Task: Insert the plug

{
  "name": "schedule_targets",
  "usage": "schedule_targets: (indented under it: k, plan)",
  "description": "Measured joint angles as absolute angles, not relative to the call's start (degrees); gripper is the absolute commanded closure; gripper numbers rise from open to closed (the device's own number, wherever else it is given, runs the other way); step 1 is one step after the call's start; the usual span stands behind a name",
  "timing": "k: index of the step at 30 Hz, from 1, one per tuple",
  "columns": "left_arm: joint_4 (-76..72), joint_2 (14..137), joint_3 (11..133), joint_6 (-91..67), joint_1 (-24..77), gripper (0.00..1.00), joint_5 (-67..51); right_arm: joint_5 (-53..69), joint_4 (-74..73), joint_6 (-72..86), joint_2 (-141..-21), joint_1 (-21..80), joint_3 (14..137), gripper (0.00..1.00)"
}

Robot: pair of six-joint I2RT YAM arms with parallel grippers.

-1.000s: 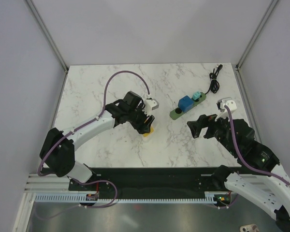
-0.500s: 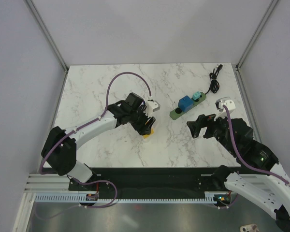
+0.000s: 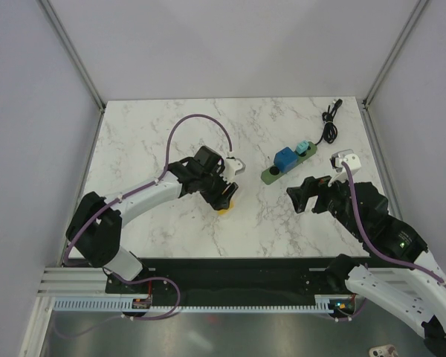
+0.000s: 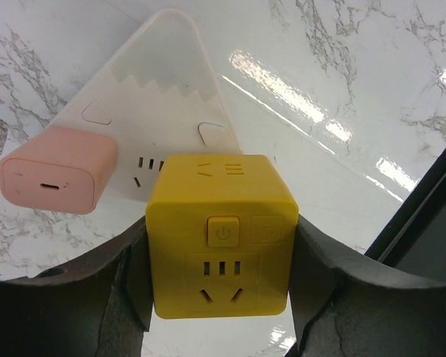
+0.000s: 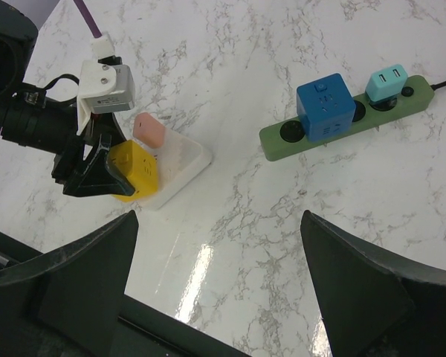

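Marble table (image 3: 149, 134), from above: one green power strip (image 3: 270, 175) at far right carries one blue cube (image 3: 285, 159) and one teal adapter (image 3: 303, 147). Left of the strip, the left gripper (image 3: 223, 195) clamps one yellow cube plug (image 3: 225, 209). Left wrist: the plug shows a button and socket slots, with one pink adapter (image 4: 58, 170) on a white power strip behind. Right wrist: the right gripper (image 5: 215, 297) hangs, fingers wide apart.

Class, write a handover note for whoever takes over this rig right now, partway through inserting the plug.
Left gripper: closed on the yellow cube plug, at the white power strip beside the pink plug.
Right gripper: open, empty, above the table near the green power strip.
Done: plug gripped.
Left: push it down into the socket below it on the white strip.
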State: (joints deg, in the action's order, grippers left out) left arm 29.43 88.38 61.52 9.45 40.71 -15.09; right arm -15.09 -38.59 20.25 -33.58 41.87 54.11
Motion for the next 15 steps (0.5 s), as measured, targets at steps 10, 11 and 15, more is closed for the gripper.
schedule_targets:
  k: [10, 11, 15]
  plan:
    - [27.18, 88.53, 60.84, 9.45, 40.71, 0.98, -15.4, -15.14, -38.61, 20.25, -33.58, 41.87, 53.8, 0.02]
    - [26.89, 88.53, 60.71, 9.43, 40.71, 0.98, -15.53, -15.14, -38.61, 20.25, -33.58, 41.87, 53.8, 0.02]
    - [26.3, 88.53, 60.47, 9.41, 40.71, 0.98, -15.66, -15.14, -38.59, 20.25, -33.58, 41.87, 53.69, 0.02]
